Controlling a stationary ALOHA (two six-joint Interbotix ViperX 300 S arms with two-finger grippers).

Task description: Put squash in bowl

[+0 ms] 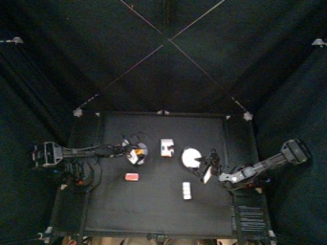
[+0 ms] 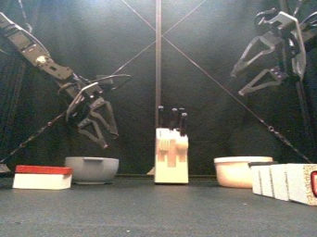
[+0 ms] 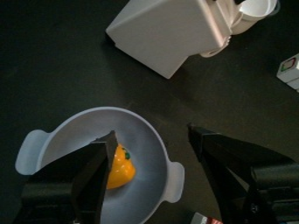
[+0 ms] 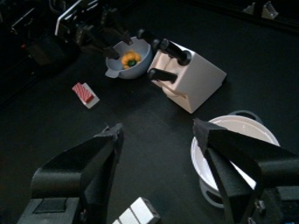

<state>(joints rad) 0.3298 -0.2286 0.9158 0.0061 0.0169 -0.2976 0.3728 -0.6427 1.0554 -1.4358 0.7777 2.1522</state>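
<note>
A: How does the left gripper (image 3: 149,162) stand?
B: Its jaws are spread wide with nothing between them, and it hangs directly above the bowl (image 3: 70,140). The squash (image 3: 118,168) lies inside that bowl, just under one jaw.

A: What lies beyond the bowl?
B: A white knife block (image 3: 163,31) with black handles stands near it on the worktop (image 3: 70,70), and past that the rim of a white round dish (image 3: 260,8) shows.

A: And the right gripper (image 4: 158,162)?
B: It is raised well above the worktop, jaws wide apart and empty. The white dish (image 4: 239,140) sits just beside it below, the knife block (image 4: 193,79) farther out, then the bowl (image 4: 126,63) with the squash (image 4: 131,59) in it.

A: Anything else?
B: A red and white block (image 4: 86,94) lies on the worktop, off to the side of the bowl, and white rectangular pieces (image 2: 287,181) stand near the dish.
</note>
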